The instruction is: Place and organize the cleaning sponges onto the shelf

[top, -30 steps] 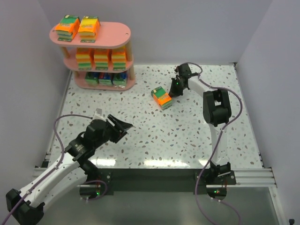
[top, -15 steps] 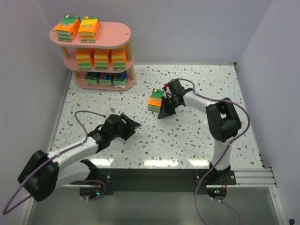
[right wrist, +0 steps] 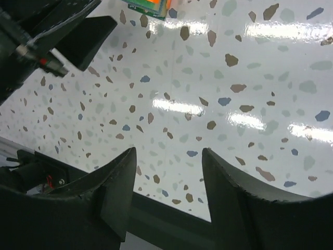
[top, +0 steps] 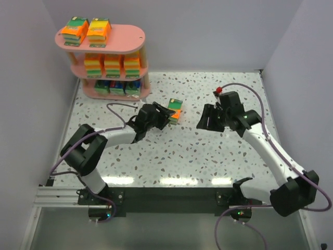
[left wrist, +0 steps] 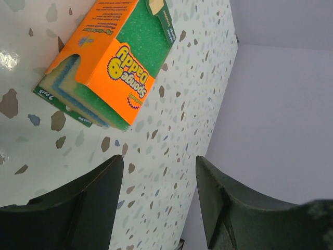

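One orange cleaning sponge pack [top: 175,110] lies alone on the speckled table, its green face up [left wrist: 106,57]. My left gripper [top: 166,115] reaches it from the left. The jaws are open [left wrist: 158,160] and empty, and the pack sits just beyond the fingertips. My right gripper [top: 204,122] is open [right wrist: 169,152] and empty, a short way to the right of the pack, whose corner [right wrist: 151,8] shows at the top edge. The pink shelf [top: 130,36] at the back left holds two orange packs [top: 87,29] on top, three [top: 112,65] in the middle, and three blue-green ones [top: 117,87] below.
White walls close the table on the left, back and right. The left arm's cable [top: 119,107] loops over the table near the shelf foot. The left arm's gripper [right wrist: 78,31] shows in the right wrist view. A dark rail [top: 171,200] runs along the near edge.
My right gripper was shut and is now open, drawn back rightward from the pack. The left arm has stretched out across the table to the pack, which has shifted slightly left.
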Tool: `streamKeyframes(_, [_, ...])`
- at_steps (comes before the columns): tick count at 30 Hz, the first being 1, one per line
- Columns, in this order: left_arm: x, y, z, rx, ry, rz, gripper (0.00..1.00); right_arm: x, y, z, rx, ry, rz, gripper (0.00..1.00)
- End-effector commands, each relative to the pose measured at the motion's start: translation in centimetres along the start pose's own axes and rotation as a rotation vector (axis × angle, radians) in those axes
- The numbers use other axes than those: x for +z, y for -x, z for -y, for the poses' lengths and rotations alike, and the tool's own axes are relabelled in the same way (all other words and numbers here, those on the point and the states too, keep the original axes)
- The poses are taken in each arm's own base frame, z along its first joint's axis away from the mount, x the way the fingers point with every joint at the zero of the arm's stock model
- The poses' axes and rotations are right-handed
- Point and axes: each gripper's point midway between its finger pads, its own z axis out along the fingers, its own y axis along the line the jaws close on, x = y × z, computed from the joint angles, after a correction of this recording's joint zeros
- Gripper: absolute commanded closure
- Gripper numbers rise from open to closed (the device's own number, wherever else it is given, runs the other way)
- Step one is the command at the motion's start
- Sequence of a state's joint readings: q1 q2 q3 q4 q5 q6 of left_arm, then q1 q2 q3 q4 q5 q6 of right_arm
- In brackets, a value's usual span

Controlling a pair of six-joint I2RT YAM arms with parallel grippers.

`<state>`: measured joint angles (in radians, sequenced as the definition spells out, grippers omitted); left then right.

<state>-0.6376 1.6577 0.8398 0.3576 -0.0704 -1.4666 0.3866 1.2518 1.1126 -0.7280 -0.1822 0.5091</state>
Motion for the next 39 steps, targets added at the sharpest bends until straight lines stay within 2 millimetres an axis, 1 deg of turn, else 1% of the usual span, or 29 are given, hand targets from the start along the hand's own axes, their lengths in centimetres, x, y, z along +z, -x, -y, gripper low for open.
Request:
streamKeyframes(1, [1.9, 0.2, 1.6, -0.054, -0.025, 0.025, 0.37, -2.8, -2.2, 1.5, 0.017, -0.062, -0.018, 0.43])
streamKeyframes(3, [2.6, -0.1, 1.0, -0.051, 0.008, 0.02, 0.38, -3.8, -2.4, 1.5, 0.02, -0.058, -0.005, 0.38])
streamKeyframes(4, [2.8, -0.2, 1.3, -0.06, 0.015, 0.02, 0.38, -4.5, -2.7, 1.5, 0.023, -0.056, 0.001, 0.37])
streamKeyframes(6, [3.1, -0.1, 1.2, -0.062, 0.024, 0.03, 0.38, -5.0, -3.0, 1.6, 0.029, -0.059, 0.002, 0.34])
streamKeyframes(7, [3.3, -0.1, 1.6, -0.065, 0.03, 0.029, 0.38, -5.3, -3.3, 1.7, 0.027, -0.061, 0.003, 0.34])
streamKeyframes(10, [3.8, 0.0, 1.3, -0.076, 0.057, 0.039, 0.37, -5.2, -4.0, 2.3, 0.027, -0.08, -0.016, 0.33])
streamKeyframes(12, [4.3, 0.0, 0.7, -0.086, 0.072, 0.044, 0.37, -5.3, -4.3, 2.4, 0.025, -0.082, -0.022, 0.32])
streamKeyframes(13, [4.5, 0.0, 0.7, -0.099, 0.08, 0.044, 0.37, -5.3, -4.3, 2.5, 0.024, -0.081, -0.022, 0.32])
streamKeyframes(14, [4.8, -0.2, 0.1, -0.101, 0.095, 0.041, 0.38, -5.4, -4.3, 2.5, 0.024, -0.082, -0.02, 0.32])
streamKeyframes(18, [5.4, -0.7, -0.2, -0.113, 0.114, 0.017, 0.39, -6.0, -4.1, 2.4, 0.009, -0.086, -0.012, 0.31])
streamKeyframes(20, [5.3, -0.8, -0.7, -0.115, 0.133, 0.011, 0.39, -6.1, -4.0, 2.5, 0.008, -0.088, -0.01, 0.31])
streamKeyframes(21, [5.0, -0.6, -0.5, -0.117, 0.131, 0.021, 0.39, -6.1, -4.1, 2.6, 0.007, -0.094, -0.011, 0.3])
streamKeyframes(22, [4.8, -0.6, -1.1, -0.119, 0.146, 0.022, 0.38, -6.2, -4.1, 2.7, 0.005, -0.095, -0.008, 0.3])
streamKeyframes(23, [4.6, -0.7, -1.3, -0.126, 0.148, 0.021, 0.38, -6.2, -4.1, 2.8, 0.008, -0.096, -0.007, 0.3])
streamKeyframes(24, [4.2, -0.6, -0.9, -0.133, 0.134, 0.02, 0.38, -6.0, -4.3, 2.9, 0.007, -0.1, -0.014, 0.3])
streamKeyframes(28, [3.8, -0.6, -0.9, -0.133, 0.134, 0.02, 0.37, -5.7, -4.6, 3.1, 0.013, -0.098, -0.023, 0.3])
streamKeyframes(30, [4.1, -0.5, -1.3, -0.138, 0.143, 0.021, 0.37, -5.6, -4.6, 3.1, 0.011, -0.097, -0.026, 0.29])
streamKeyframes(31, [4.3, -0.4, -1.1, -0.148, 0.14, 0.021, 0.37, -5.6, -4.6, 3.1, 0.008, -0.097, -0.027, 0.29])
streamKeyframes(32, [4.7, -0.6, -1.8, -0.151, 0.157, 0.014, 0.37, -5.6, -4.5, 3.1, 0.008, -0.1, -0.027, 0.29])
streamKeyframes(33, [4.9, -0.3, -1.9, -0.159, 0.157, 0.018, 0.37, -5.7, -4.3, 3.0, 0.003, -0.097, -0.026, 0.29])
streamKeyframes(34, [5.2, -0.1, -1.6, -0.16, 0.153, 0.021, 0.37, -5.7, -4.2, 3.0, 0.002, -0.096, -0.022, 0.29])
streamKeyframes(35, [5.6, 0.0, -1.9, -0.162, 0.161, 0.026, 0.37, -5.7, -4.1, 3.0, 0.0, -0.097, -0.023, 0.29])
streamKeyframes(36, [5.8, 0.3, -1.8, -0.161, 0.159, 0.033, 0.37, -5.8, -4.1, 3.0, -0.004, -0.098, -0.023, 0.29])
streamKeyframes(37, [6.1, 0.7, -1.2, -0.165, 0.153, 0.039, 0.37, -5.8, -4.1, 3.1, -0.008, -0.099, -0.022, 0.29])
streamKeyframes(38, [6.6, 0.7, -1.7, -0.164, 0.167, 0.038, 0.37, -5.8, -4.1, 3.1, -0.007, -0.098, -0.023, 0.29])
streamKeyframes(39, [7.0, 1.2, -1.4, -0.172, 0.165, 0.043, 0.37, -5.9, -4.1, 3.1, -0.008, -0.096, -0.022, 0.29])
